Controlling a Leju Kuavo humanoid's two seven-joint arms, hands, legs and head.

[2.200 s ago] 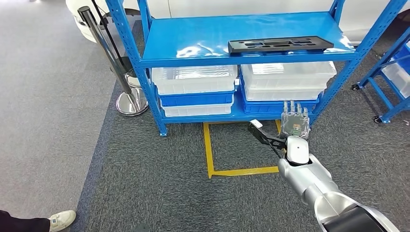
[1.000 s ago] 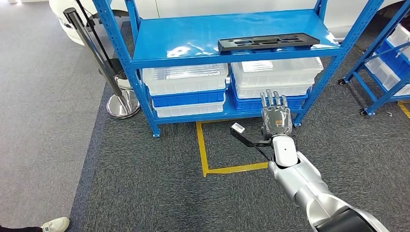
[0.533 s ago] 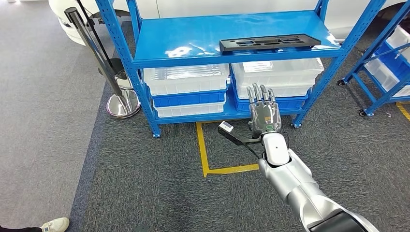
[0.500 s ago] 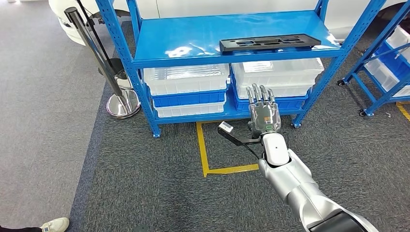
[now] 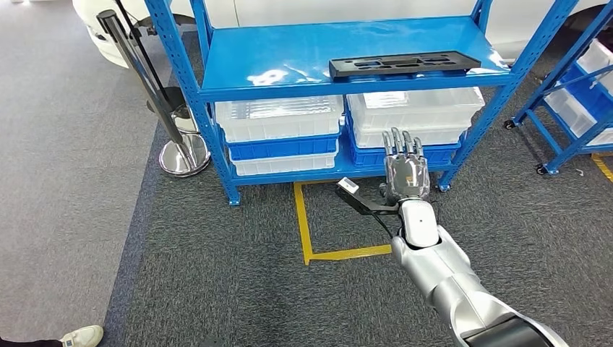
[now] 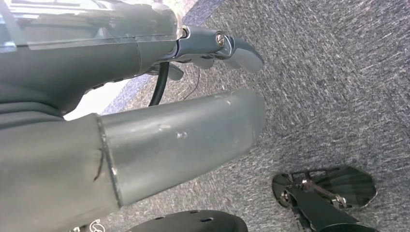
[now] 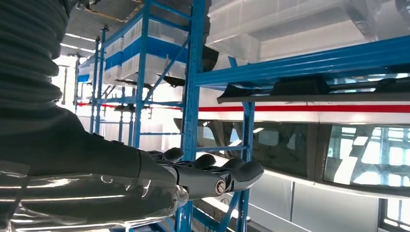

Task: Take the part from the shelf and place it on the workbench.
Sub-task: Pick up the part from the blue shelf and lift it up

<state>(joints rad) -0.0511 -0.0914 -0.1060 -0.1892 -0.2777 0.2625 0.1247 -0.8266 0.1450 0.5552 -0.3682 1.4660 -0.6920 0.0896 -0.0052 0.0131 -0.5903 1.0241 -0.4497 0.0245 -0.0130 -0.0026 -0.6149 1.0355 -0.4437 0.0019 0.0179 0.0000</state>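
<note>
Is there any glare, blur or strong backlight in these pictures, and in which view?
Head view: sharp, with white glare patches on the blue shelf beside the black part. Right wrist view: bright backlight behind the racks, so the right hand looks dark. Left wrist view: the left hand is very close, with a washed-out white patch beside it; the carpet is sharp.

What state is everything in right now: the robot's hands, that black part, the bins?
Right hand: raised toward the shelf, fingers straight and apart, holding nothing.
Left hand: hanging over the carpet, holding nothing visible.
Black part: lying flat on the shelf, untouched.
Clear bins: stacked on the lower level.
</note>
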